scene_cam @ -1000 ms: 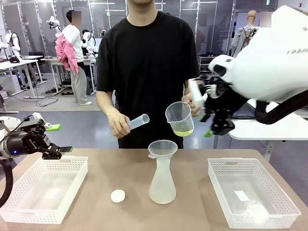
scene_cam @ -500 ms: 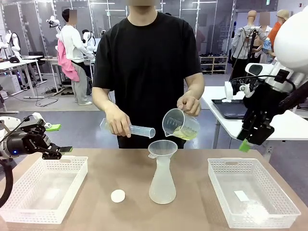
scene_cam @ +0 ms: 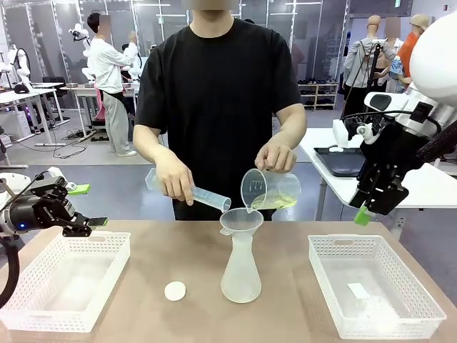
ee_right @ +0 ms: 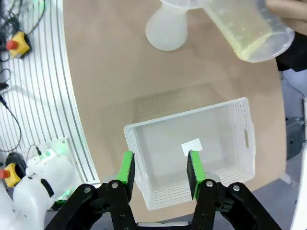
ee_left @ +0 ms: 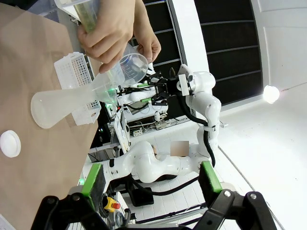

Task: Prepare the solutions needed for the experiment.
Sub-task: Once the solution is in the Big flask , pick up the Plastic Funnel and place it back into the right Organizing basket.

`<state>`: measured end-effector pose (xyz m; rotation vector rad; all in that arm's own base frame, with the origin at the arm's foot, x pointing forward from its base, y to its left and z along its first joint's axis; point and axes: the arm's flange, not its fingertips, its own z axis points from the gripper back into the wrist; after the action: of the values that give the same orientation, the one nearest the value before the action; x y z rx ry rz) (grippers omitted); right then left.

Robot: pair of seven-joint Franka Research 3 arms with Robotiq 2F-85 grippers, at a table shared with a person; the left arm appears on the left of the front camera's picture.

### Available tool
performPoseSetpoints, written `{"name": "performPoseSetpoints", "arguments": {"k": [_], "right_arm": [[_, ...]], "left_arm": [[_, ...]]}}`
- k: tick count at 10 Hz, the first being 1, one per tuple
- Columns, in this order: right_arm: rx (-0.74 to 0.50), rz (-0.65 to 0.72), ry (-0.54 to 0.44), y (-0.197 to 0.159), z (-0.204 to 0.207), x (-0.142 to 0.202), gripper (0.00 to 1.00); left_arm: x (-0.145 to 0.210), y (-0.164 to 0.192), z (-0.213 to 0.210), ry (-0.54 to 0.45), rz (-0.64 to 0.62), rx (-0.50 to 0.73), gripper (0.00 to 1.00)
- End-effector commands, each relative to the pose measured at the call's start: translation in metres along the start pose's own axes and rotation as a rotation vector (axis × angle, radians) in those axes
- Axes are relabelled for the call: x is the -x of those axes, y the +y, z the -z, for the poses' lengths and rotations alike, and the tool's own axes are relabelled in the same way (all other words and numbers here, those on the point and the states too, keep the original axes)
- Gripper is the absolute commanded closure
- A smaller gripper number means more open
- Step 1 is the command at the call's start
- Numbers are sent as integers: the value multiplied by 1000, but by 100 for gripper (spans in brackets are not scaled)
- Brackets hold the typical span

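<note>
Yellow-green solution sits in the tilted beaker a person's hand holds over the funnel, probably pouring. Right claw, half-open and empty, hangs nearer, to its right; left claw, wide open, empty, well apart.

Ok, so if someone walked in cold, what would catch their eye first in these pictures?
Across the table, the person tips a clear beaker of pale yellow-green solution over the funnel in the frosted conical flask, a measuring cylinder angled in from the other hand. On either side the arms hover with open, empty tools: the left tool near the left basket, the right tool above the right basket.
</note>
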<state>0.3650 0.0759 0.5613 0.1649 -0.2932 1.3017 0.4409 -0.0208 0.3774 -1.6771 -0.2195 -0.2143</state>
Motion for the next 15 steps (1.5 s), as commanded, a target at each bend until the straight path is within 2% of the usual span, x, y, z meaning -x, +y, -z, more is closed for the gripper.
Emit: {"name": "performPoseSetpoints", "arguments": {"k": [1, 2, 3, 5, 6, 8, 10, 14, 15], "right_arm": [[-57, 398, 32, -8, 29, 2, 44], [-104, 594, 40, -10, 42, 20, 44], [-112, 713, 70, -12, 51, 39, 44], [-153, 974, 23, -11, 63, 78, 44], [-239, 1105, -38, -9, 67, 94, 44], [-356, 1298, -200, -7, 74, 124, 44], [-478, 1428, -398, 0, 84, 144, 44], [-514, 1511, -809, 15, 103, 156, 44], [-540, 1530, -851, 16, 109, 156, 44]], "left_arm": [[0, -3, 2, -8, 5, 8, 0], [0, -3, 2, -8, 5, 8, 0], [0, -3, 2, -8, 5, 8, 0], [0, -3, 2, -8, 5, 8, 0], [0, -3, 2, -8, 5, 8, 0], [0, -3, 2, -8, 5, 8, 0], [0, -3, 2, -8, 5, 8, 0], [0, -3, 2, -8, 5, 8, 0], [0, -3, 2, -8, 5, 8, 0]]}}
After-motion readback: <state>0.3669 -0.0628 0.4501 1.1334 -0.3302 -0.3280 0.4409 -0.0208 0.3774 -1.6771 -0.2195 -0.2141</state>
